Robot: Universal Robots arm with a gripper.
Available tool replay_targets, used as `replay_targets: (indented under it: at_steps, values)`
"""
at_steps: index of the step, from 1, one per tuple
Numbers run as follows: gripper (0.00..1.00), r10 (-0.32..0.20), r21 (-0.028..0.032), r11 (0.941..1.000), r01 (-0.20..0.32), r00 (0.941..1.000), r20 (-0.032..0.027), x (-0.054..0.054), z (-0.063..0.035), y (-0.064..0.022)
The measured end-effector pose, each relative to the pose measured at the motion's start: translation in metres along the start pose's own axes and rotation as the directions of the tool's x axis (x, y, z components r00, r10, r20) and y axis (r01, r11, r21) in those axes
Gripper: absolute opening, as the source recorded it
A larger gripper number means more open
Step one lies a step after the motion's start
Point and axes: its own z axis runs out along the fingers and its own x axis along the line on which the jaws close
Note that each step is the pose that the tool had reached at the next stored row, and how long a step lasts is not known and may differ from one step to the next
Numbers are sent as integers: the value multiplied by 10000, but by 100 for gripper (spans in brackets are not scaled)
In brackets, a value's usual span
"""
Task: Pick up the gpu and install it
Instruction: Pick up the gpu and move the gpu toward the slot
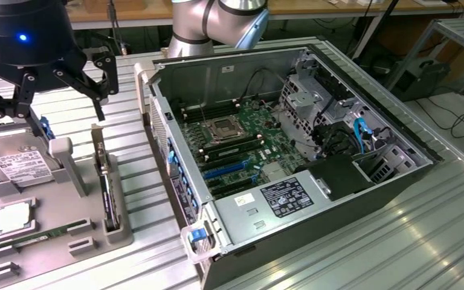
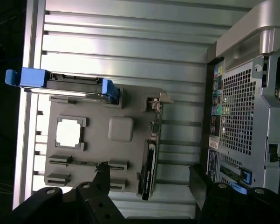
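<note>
Over the grey fixture tray (image 1: 77, 208) at the exterior view's left, we saw the gripper (image 1: 63, 112) hanging with its fingers (image 1: 99, 103) spread wide apart and nothing held between them. Below it the gpu (image 1: 103, 181) stood on its long edge in a slot along the side of the tray nearest the computer case (image 1: 208, 75), its dark board upright and its metal bracket rising at the far end, close under one fingertip; we could not tell whether they touched. Beside the card on the same tray lay the hard drive (image 1: 22, 166) with its white label, the processor (image 1: 12, 217) in its own pocket, and the slim memory stick (image 1: 43, 234) near the front edge. From the wrist view we looked straight down on the tray (image 2: 98, 112): the gpu (image 2: 150, 163) showed as a thin dark strip lined up between the two fingertips of the gripper (image 2: 149, 177), with the processor (image 2: 68, 132) and the blue-railed hard drive (image 2: 65, 86) off to one side and the perforated back of the case (image 2: 237, 107) on the other. The case lay open on the slatted metal table (image 1: 425, 229), its green motherboard (image 1: 248, 139) exposed.
</note>
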Motion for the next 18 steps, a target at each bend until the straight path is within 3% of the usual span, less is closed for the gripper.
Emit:
replay_targets:
  at_steps: [18]
  values:
    - [78, 1, -2, 10000, -1, 10000, -8, -10, 53, -43]
